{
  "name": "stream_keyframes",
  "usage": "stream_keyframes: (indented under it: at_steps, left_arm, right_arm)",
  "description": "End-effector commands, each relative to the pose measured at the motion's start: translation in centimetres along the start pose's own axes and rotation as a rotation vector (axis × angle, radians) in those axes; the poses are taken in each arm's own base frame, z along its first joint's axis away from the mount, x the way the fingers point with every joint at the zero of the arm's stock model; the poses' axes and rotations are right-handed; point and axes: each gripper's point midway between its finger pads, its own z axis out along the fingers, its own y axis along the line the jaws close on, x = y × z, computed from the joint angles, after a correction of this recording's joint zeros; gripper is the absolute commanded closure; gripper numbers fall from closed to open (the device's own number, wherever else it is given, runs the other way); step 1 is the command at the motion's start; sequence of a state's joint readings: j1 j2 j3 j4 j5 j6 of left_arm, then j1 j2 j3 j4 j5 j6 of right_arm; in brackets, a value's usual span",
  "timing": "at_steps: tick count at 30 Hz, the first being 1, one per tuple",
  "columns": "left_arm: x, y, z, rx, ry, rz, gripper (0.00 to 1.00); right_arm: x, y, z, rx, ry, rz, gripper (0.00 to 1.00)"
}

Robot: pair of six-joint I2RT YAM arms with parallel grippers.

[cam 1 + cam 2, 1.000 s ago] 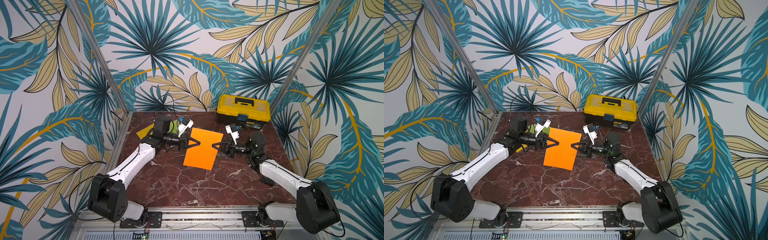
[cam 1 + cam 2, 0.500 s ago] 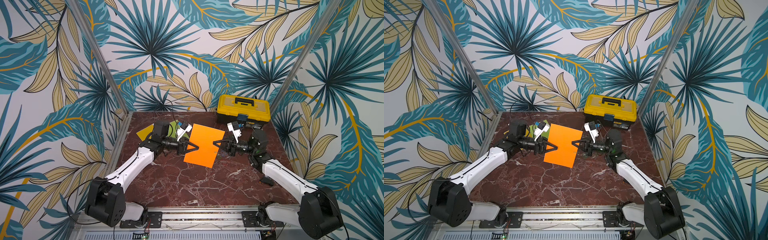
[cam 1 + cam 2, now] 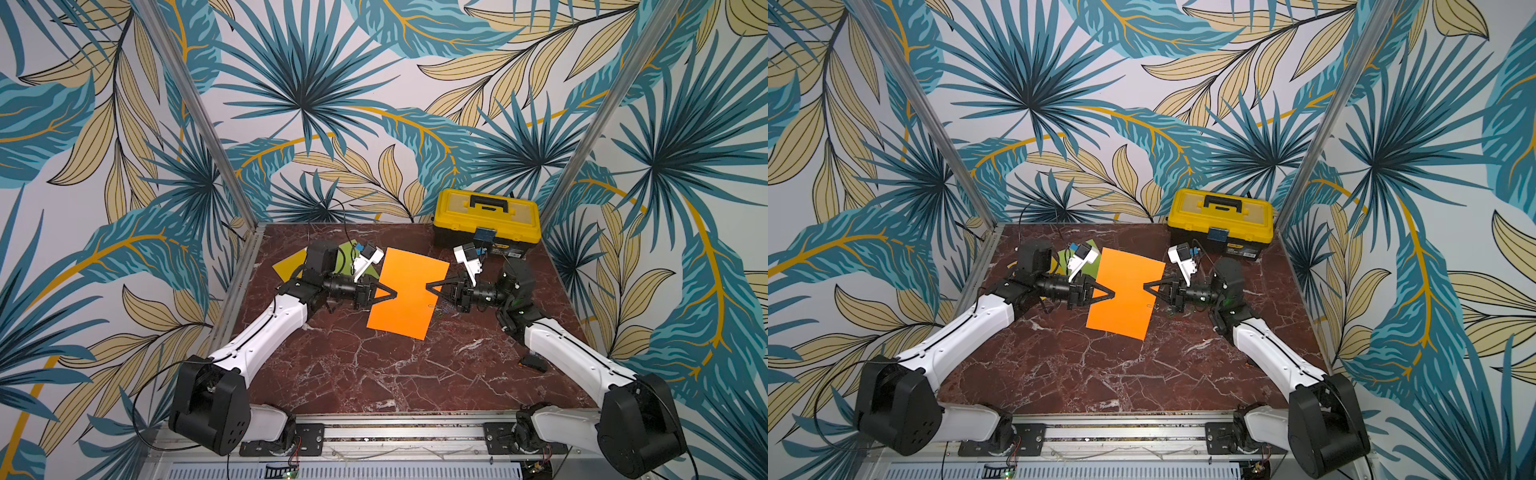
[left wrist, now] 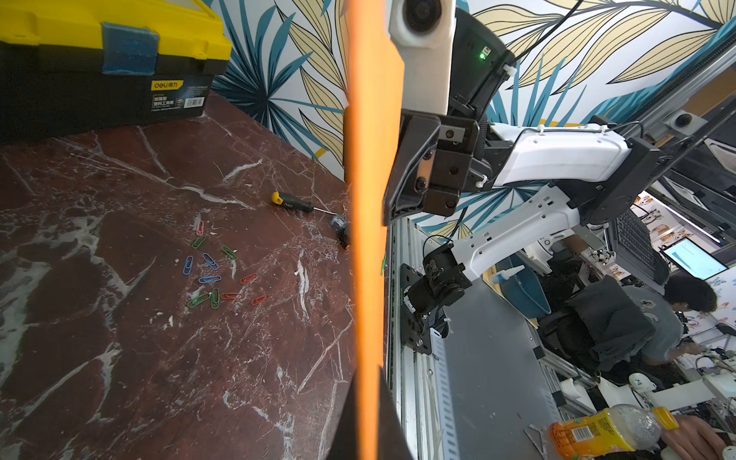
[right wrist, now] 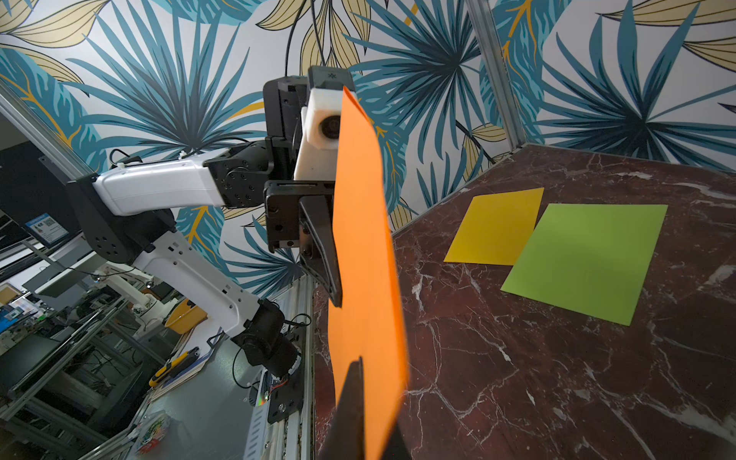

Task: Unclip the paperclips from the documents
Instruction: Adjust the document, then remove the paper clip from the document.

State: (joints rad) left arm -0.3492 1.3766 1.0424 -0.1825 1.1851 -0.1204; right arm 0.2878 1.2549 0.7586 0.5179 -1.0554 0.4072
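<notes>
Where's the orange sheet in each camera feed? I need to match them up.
Top view: orange sheet near picture centre, mid-table, tilted.
Top view: same spot, a little left of centre.
Left wrist: seen edge-on, a narrow orange strip running down the middle of the picture.
Right wrist: a tall slanted orange band at centre.
Shared landmark: the red marble table, visible in all four.

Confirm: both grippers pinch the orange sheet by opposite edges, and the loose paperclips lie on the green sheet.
Wrong on the paperclips: they lie on the bare table, as the left wrist view shows. The left gripper and right gripper do pinch the orange sheet's opposite edges.
</notes>
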Motion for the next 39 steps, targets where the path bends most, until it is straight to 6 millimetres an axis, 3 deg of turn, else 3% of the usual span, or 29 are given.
stream_keyframes:
  at_steps: [1, 12, 15, 32, 39]
  left_arm:
    - [-0.7, 0.0, -0.2, -0.007, -0.01, 0.02, 1.0]
    - [-2.0, -0.5, -1.2, -0.005, -0.036, 0.064, 1.0]
    - [-2.2, -0.6, -1.4, 0.0, -0.039, 0.066, 1.0]
    - [-2.4, -1.3, -1.7, 0.009, -0.045, 0.084, 1.0]
    - [-2.5, -1.7, -1.8, 0.019, -0.046, 0.087, 1.0]
  right_arm:
    - [-0.5, 0.2, -0.1, 0.006, 0.001, -0.03, 1.0]
    - [1.2, -0.5, -0.2, 0.013, 0.059, -0.001, 0.67]
    - [2.0, -0.8, -0.1, 0.019, 0.084, 0.012, 0.62]
    - [3.0, -1.8, 0.3, 0.011, 0.112, 0.051, 0.59]
    - [2.0, -1.3, 0.5, -0.028, 0.081, 0.046, 0.59]
